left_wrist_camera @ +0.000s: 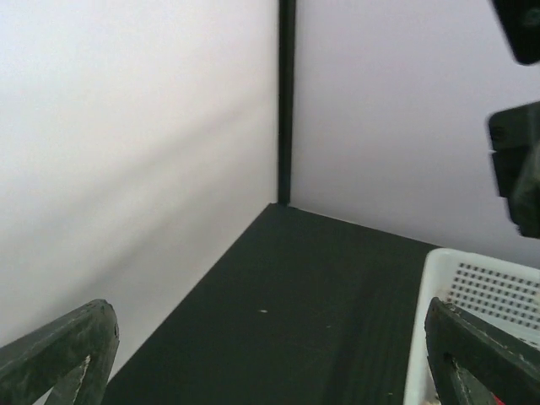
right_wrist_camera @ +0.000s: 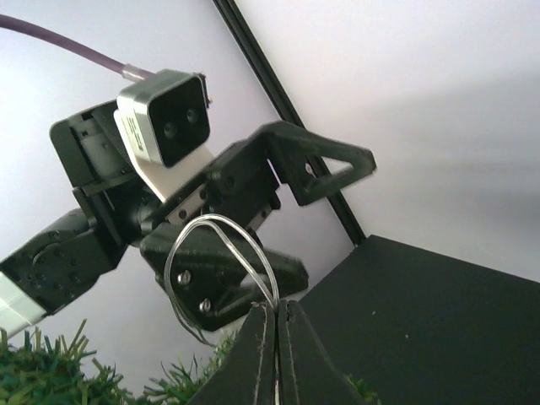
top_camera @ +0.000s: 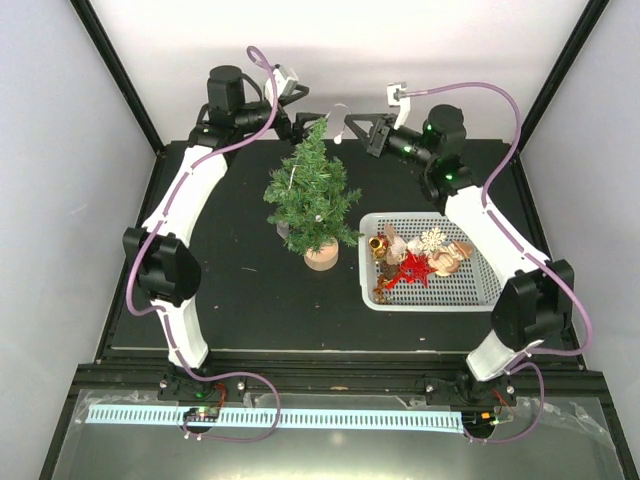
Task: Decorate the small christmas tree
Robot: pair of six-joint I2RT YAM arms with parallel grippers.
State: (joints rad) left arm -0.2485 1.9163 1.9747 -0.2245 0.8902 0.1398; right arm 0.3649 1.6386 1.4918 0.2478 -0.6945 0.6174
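Pinches a thin wire loop [right_wrist_camera: 228, 221] in the tightly shut right gripper [right_wrist_camera: 277, 308], just right of the top of the small christmas tree [top_camera: 312, 190]. Spreads the left gripper [left_wrist_camera: 270, 363] wide and empty, near that top on its left. Stands the tree upright mid black surface [top_camera: 230, 290], with a white basket [top_camera: 366, 262] of ornaments [top_camera: 415, 268] just right; pale walls [top_camera: 40, 150] behind. Reaches left arm [top_camera: 185, 200] and right arm [top_camera: 490, 235] from the near edge to the far side, bent inward.

Pale walls [top_camera: 350, 40] enclose a black tabletop [top_camera: 250, 300]; black corner posts [top_camera: 117, 70] rise.
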